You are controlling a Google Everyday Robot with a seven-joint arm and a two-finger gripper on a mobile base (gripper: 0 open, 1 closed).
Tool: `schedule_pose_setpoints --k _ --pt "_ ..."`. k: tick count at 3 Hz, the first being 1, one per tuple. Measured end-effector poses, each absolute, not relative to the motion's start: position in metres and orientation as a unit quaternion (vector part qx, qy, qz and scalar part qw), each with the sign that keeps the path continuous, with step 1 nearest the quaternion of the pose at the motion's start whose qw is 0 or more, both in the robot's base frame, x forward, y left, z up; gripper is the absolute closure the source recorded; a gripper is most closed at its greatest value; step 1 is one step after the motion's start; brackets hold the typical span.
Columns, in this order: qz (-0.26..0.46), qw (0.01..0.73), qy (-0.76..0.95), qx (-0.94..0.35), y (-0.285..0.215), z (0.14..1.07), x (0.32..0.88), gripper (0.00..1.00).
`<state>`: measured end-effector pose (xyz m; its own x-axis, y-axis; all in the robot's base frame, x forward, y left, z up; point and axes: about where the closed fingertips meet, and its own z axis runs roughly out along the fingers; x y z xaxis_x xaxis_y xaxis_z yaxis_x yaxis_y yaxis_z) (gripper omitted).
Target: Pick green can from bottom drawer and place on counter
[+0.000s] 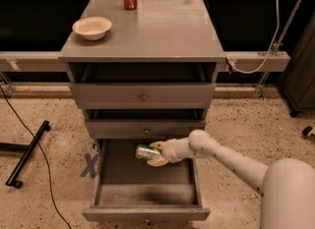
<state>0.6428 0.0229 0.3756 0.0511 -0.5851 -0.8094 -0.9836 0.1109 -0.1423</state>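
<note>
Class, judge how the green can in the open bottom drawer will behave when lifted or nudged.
The green can sits sideways in the gripper inside the bottom drawer, so it would probably roll if released. Its shiny metal skin looks slippery and may dent under a hard squeeze.

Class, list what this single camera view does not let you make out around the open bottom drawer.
In the camera view:
- Green can: its right end is covered by the gripper, whose fingers clamp it inside the bottom drawer. Its markings are too small to read.
- Whether the can touches the drawer floor is unclear from above.
- The drawer's back is hidden under the middle drawer.
- Robot body: cut off by the right and bottom edges.
</note>
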Motion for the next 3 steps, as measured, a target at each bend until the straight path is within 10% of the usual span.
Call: schedule_pose_setpoints --k 3 --pt "0.102 0.444 0.549 -0.701 -0.048 0.626 0.570 1.00"
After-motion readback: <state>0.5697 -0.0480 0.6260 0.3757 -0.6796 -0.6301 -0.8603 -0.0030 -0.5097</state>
